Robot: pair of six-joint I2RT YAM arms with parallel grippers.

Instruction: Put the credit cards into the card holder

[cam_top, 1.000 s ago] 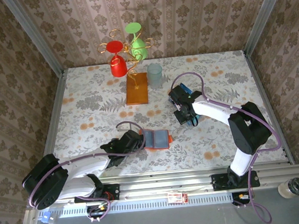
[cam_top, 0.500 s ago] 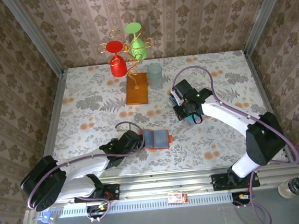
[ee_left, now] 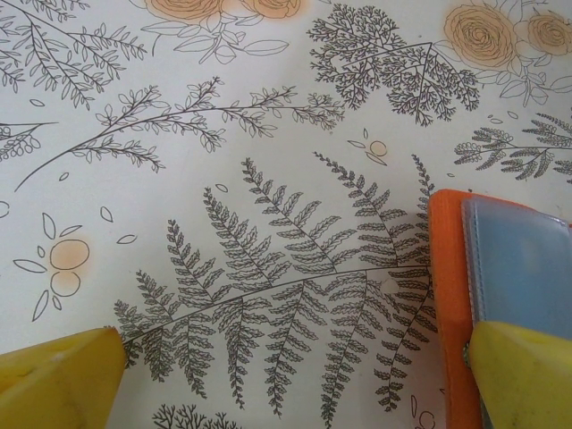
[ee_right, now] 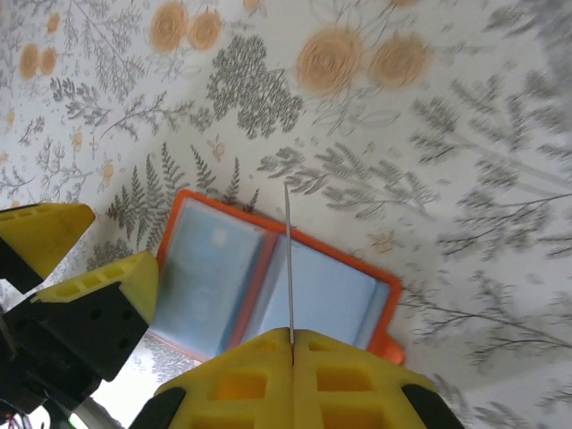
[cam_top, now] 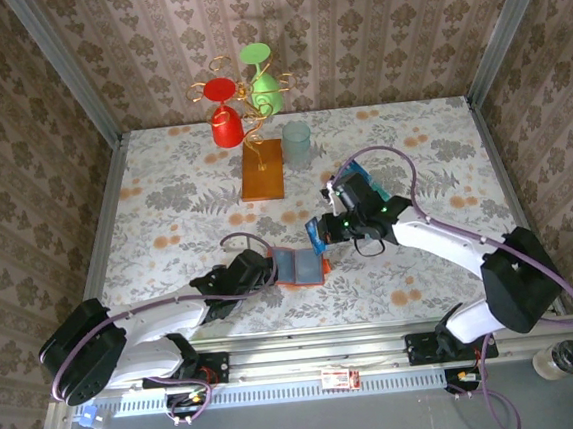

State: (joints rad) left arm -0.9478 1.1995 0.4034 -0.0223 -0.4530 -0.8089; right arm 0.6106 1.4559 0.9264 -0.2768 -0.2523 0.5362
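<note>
Thin card (ee_right: 290,259) edge-on in right claw (ee_right: 291,344), glossy orange card holder (ee_right: 335,290)

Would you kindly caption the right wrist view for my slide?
Right gripper holds a credit card edge-on over the open orange card holder, left gripper beside it.

I read the top view as bright and evenly lit. The light on the table (cam_top: 164,185) appears to come from overhead, judging by the short, soft shadows under both arms. I note a wide-angle lean in the corner post (cam_top: 63,68). In the left wrist view the fern print is sharp, but the left gripper (ee_left: 295,331) has soft fingertips (ee_left: 58,380), too near the lens. In the right wrist view the print smears toward the upper right. The card holder (ee_right: 331,295) sleeves carry a pale sheen. The credit card (ee_right: 289,259) pinched in the right gripper (ee_right: 291,340) shows as a thin, crisp line.
</note>
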